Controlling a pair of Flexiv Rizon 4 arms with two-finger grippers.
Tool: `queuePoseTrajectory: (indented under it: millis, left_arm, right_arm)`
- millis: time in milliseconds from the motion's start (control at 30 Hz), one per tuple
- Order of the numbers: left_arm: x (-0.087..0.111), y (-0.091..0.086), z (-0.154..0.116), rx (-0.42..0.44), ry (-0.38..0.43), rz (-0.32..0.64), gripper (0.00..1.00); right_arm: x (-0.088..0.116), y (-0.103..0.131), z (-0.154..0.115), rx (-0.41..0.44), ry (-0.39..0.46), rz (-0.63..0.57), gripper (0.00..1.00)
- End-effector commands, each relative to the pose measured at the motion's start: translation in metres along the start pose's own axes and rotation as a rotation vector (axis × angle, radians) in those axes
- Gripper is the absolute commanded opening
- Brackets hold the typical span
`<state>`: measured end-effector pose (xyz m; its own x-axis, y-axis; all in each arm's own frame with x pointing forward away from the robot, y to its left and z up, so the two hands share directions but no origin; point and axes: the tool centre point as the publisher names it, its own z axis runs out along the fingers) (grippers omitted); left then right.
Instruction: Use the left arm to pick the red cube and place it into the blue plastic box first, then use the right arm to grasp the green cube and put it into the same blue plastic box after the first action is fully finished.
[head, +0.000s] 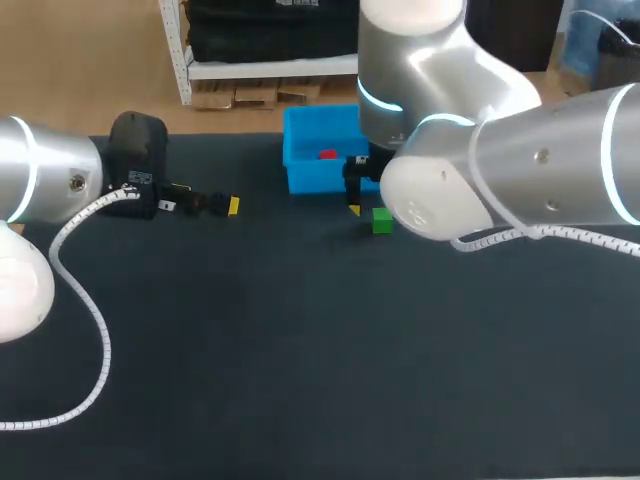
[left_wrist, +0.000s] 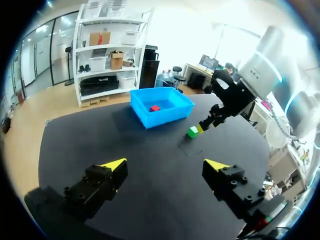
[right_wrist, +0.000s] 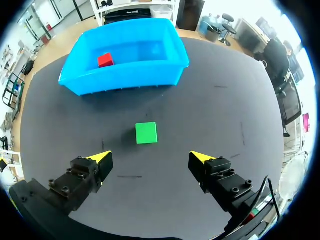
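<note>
Green cube (right_wrist: 146, 133), on the counter (right_wrist: 225, 115) just right of upper centre in the head view, near the blue plastic box (right_wrist: 120, 80), lies ahead of the open, empty right hand (right_wrist: 150, 157); an off-centre descent risks knocking it aside.

Red cube (head: 327, 154) lies inside the blue plastic box (head: 305, 176) at the tabletop's far edge — green cube (head: 382, 221) sits flat near its front wall
</note>
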<state>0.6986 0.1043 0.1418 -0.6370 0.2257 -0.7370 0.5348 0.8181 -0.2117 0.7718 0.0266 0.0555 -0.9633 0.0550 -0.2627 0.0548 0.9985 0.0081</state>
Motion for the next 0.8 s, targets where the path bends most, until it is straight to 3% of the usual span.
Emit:
queuePoseTrajectory:
  millis: [33,800]
  left_arm:
    - [0.002,0.003,0.000,0.011,-0.008,0.002,1.00]
    - [0.002,0.003,0.000,0.011,-0.008,0.002,1.00]
  right_arm:
    - [-0.004,0.005,0.012,-0.002,-0.007,-0.008,1.00]
    - [-0.018,0.006,0.046,0.008,-0.028,-0.078,1.00]
